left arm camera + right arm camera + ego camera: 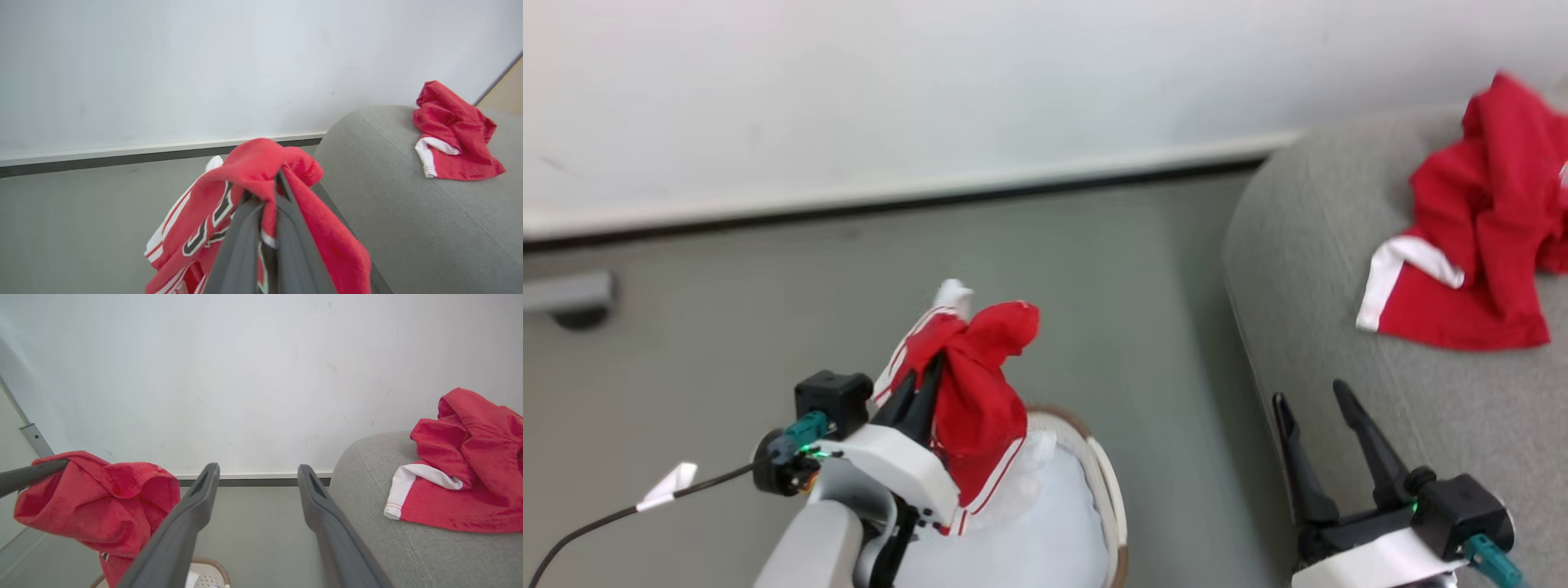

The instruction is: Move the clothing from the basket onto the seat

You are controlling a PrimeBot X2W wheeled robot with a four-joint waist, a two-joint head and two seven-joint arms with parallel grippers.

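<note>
**Red garment held over basket; a second lies on the seat**

Red fabric with white stripes is clamped between the two dark fingers of the left gripper (929, 374). In the left wrist view we see the fingers drawn together with cloth bunched over their tips. This held garment (976, 392) hangs down from them in a crumpled fold. It bears black-and-white numerals (204, 232), which are creased and which we cannot read in full.

We see the basket (1107, 482) directly beneath it, at the lower edge of the head view, with its brown rim and pale lining (1045, 539) visible. The garment's striped lower hem overlaps the lining in that view. We cannot tell whether the hem touches the lining or hangs free.

The right gripper (1308, 394) holds nothing, and its fingers are spread apart. It stands over the near edge of the seat (1323, 286), at the lower right of the head view.

A second garment (1478, 245), red with a white band, lies crumpled on top of the grey woven seat, towards its far side. It is well apart from both grippers.

The seat stands to the right of the basket on a grey floor (1094, 286). A pale wall (931, 82) with a skirting (931, 192) runs behind them.
</note>
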